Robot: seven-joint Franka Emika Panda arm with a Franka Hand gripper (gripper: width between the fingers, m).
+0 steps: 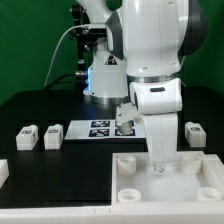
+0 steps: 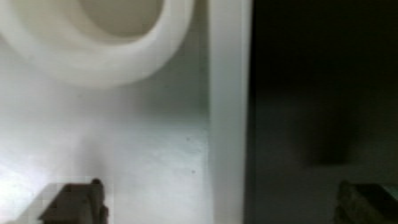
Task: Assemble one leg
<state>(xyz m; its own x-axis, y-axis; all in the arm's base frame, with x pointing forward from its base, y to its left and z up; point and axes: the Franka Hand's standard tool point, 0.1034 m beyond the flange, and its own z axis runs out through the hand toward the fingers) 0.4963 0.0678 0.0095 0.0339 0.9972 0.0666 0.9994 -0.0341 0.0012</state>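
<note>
pincer (image 1: 158, 166) lowered onto the big white panel (image 1: 185, 172) at the table's (image 1: 30, 105) front edge. wrist view: pincer (image 2: 222, 205) spread wide, the panel's rim between its fingers (image 2: 71, 204); one tip is over the panel (image 2: 143, 130) near a round socket (image 2: 98, 30), the other over the dark table (image 2: 320, 90). no leg is held. first leg (image 1: 27, 136) and second leg (image 1: 52, 133) rest at the exterior view's left, third leg (image 1: 124, 119) by the marker board (image 1: 98, 128), fourth leg (image 1: 193, 132) at the right.
</note>
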